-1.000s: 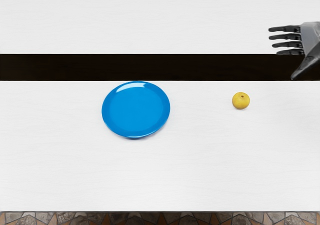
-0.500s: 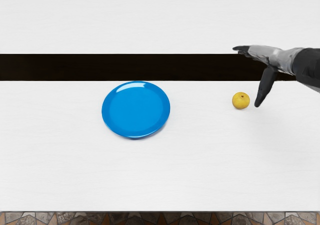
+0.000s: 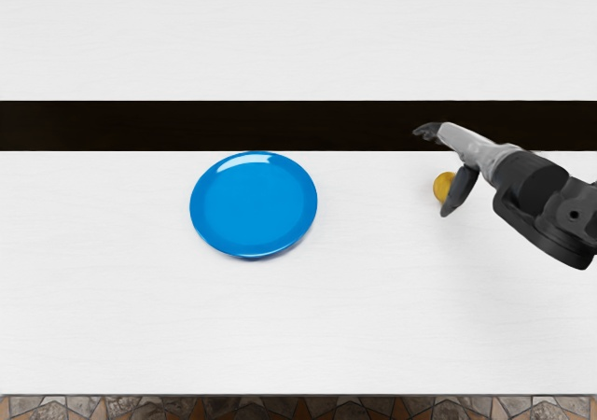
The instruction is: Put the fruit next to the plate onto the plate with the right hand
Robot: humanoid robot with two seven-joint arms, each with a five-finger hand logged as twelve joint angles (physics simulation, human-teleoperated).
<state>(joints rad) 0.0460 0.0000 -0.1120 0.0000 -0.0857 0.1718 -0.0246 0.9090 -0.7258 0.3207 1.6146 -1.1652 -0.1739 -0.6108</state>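
Light is coming in flat and bright, pretty much from overhead. The white table (image 3: 298,327) is glowing close to blown out, with its grain barely showing. The blue plate (image 3: 253,203) is picking up a soft pale sheen along its upper left rim and throwing a thin dark edge on its lower side. The right hand (image 3: 457,163) is catching grey highlights on top and going black underneath. The fruit (image 3: 442,185) is looking darker beside it, maybe shaded. Everything is rendering slightly soft, and the table edges are running straight out to the frame borders.
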